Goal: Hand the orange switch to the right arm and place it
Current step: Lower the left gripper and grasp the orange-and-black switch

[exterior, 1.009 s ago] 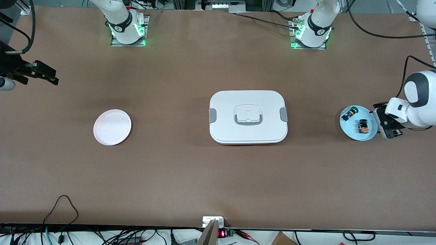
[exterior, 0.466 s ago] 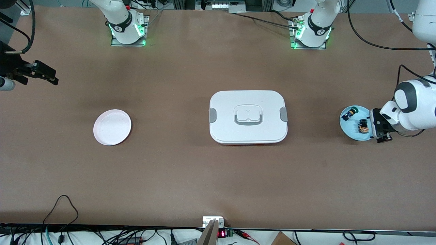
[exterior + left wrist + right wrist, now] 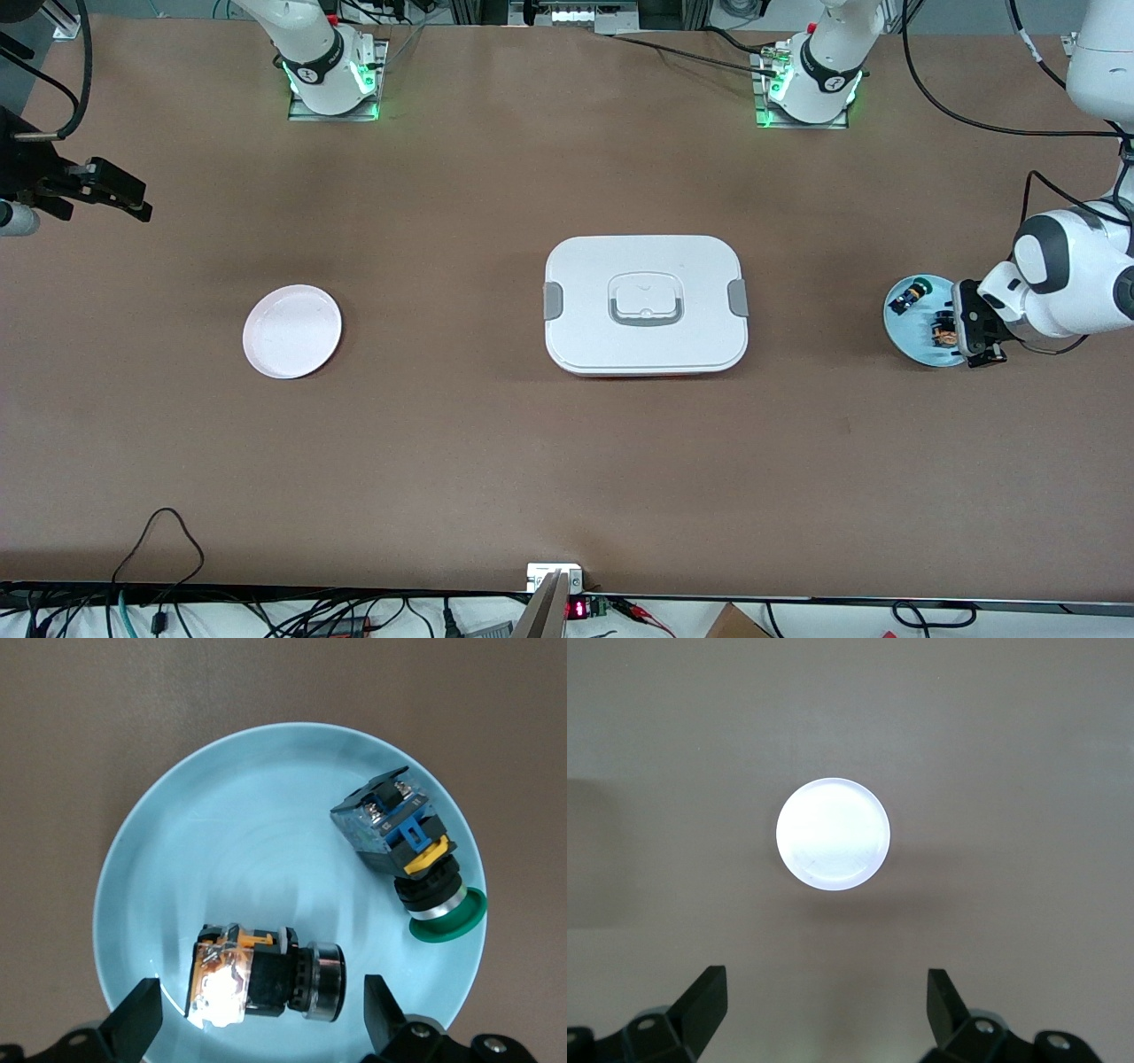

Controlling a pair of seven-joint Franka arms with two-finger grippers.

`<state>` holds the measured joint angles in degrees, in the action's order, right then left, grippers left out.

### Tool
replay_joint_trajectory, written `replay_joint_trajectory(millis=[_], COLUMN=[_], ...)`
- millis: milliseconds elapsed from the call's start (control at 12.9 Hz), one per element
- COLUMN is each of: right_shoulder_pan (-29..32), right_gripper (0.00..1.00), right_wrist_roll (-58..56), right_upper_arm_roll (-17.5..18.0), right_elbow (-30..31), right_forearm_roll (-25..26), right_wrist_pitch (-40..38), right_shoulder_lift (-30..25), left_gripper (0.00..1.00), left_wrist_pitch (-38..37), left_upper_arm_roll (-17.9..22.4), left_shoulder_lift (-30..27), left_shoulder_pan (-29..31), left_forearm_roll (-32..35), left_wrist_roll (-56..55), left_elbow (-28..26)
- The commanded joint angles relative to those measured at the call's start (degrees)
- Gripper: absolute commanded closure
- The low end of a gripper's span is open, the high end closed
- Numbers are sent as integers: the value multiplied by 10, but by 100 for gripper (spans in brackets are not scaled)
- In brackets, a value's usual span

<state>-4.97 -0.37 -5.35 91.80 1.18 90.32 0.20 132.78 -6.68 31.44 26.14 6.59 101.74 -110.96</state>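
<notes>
1. The tiny black blocky orange switch (image 3: 257, 973), with its orange-copper end, is lying on its side in a round light-blue plate (image 3: 912, 341) at the left arm's end of the brown table (image 3: 532, 461).
2. A small black part with a green cap and blue-yellow end (image 3: 409, 858) is lying in the same plate, apart from the switch and farther from the front camera.
3. The left gripper (image 3: 261, 1019) is hovering directly over the orange switch, its black fingers (image 3: 133, 1020) spread wide with one on either side of the part, touching nothing.
4. The right gripper (image 3: 824, 1010) is waiting up in the air at the right arm's end of the table, released and holding nothing, looking down on a round white plate (image 3: 291, 330).
5. A white rectangular lidded container with grey clips and a handle (image 3: 645, 304) is sitting at the middle of the table, between the two plates and well apart from both.
</notes>
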Motion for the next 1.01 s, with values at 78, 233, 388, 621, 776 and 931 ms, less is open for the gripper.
replay_joint_trajectory(millis=[78,233,388,621,776,931], right_shoulder_pan=[-2,-2,-3,-2,-1,-1], right_gripper=[0,0,0,0,0,0], right_wrist_roll=[-5,-5,-5,-6,-1,0], right_upper_arm_roll=[1,1,2,1,1,0], right_elbow=[5,5,5,5,6,6], right_forearm_roll=[4,4,3,2,0,-6], right_wrist_pitch=[-1,0,-1,-1,-5,-9], right_shoulder_lift=[-6,-5,-5,-6,-6,-6], left_gripper=[0,12,42,83,95,99], left_wrist_pitch=[24,34,33,32,23,-4], left_upper_arm_roll=[-6,-6,-6,-6,-7,-7], left_shoulder_lift=[2,3,3,2,-6,-31], left_shoulder_pan=[11,11,11,11,11,11], left_forearm_roll=[-3,-4,-17,-18,-29,-72], left_wrist_roll=[28,29,30,30,27,28], left_elbow=[-11,-16,-16,-16,-12,-9])
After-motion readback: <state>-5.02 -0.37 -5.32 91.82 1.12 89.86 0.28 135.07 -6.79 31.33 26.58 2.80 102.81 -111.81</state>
